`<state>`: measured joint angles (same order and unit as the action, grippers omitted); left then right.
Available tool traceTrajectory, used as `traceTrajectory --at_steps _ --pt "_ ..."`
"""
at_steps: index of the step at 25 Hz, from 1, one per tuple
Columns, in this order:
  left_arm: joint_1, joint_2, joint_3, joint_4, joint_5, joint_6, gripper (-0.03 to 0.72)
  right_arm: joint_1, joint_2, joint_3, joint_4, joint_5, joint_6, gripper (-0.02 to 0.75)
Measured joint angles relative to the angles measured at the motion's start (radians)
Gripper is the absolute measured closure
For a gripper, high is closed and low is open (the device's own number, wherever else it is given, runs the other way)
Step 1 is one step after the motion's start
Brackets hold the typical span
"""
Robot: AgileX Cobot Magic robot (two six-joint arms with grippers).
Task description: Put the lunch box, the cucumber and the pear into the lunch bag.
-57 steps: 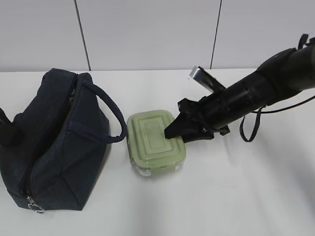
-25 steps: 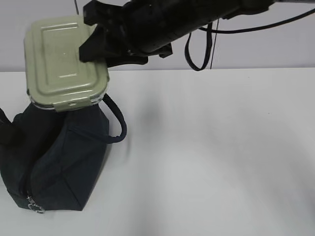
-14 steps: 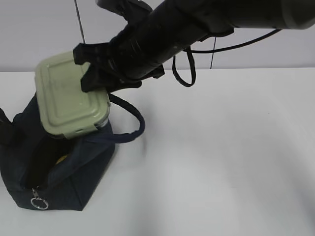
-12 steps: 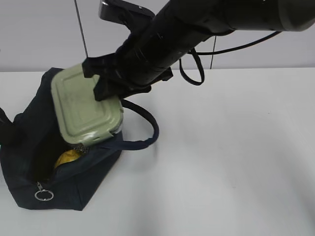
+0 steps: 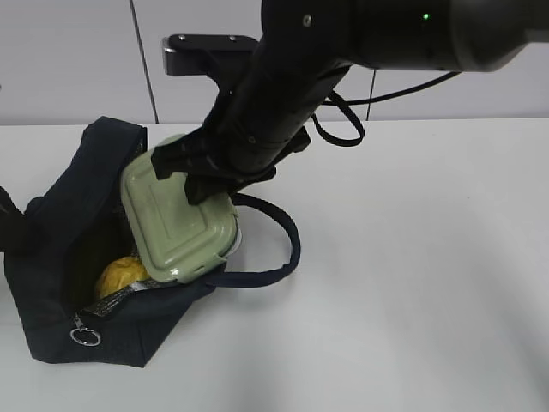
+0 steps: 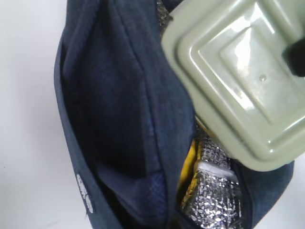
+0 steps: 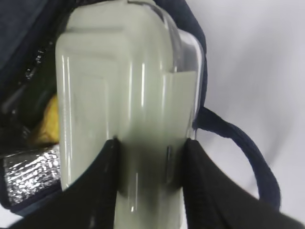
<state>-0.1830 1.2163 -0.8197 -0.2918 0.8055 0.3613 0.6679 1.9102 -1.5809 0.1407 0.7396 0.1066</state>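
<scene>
My right gripper [image 5: 193, 176] is shut on the sage-green lunch box [image 5: 176, 223], its fingers [image 7: 102, 186] clamping the box's two sides. The box is tilted, its lower end over the open mouth of the navy lunch bag [image 5: 60, 232]. It also shows in the left wrist view [image 6: 238, 81] and the right wrist view [image 7: 119, 86]. The yellow pear [image 5: 120, 276] lies inside the bag below the box. The cucumber is hidden. A black part of my left gripper [image 5: 7, 225] sits against the bag's left side; its jaws are hidden by fabric.
The bag's handle loop [image 5: 287, 249] sticks out above the white table [image 5: 412, 283] to the right of the box. The metal ring pull [image 5: 83, 336] hangs at the bag's near corner. Silver lining [image 6: 214, 200] shows inside the mouth. A wall stands behind.
My right gripper lifted the lunch box off the table, carried it left over the bag and lowered it tilted toward the mouth. The bag's mouth opened wider and the pear came into view.
</scene>
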Motion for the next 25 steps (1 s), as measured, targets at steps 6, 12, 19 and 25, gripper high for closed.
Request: traceTrajectory --at_steps 6,12,19,25 --pt "0.0 0.0 0.0 -0.004 0.002 0.0 0.687 0.02 0.043 -0.02 -0.015 0.006 0.028 0.48" --pt "0.0 0.0 0.0 -0.007 0.004 0.0 0.687 0.083 0.114 -0.172 -0.011 0.01 0.026 0.48" --pt "0.0 0.0 0.0 -0.005 0.015 0.0 0.687 0.149 0.233 -0.359 0.003 0.068 0.024 0.48" --pt "0.0 0.0 0.0 -0.003 0.021 0.0 0.687 0.157 0.277 -0.43 -0.005 0.12 -0.003 0.385"
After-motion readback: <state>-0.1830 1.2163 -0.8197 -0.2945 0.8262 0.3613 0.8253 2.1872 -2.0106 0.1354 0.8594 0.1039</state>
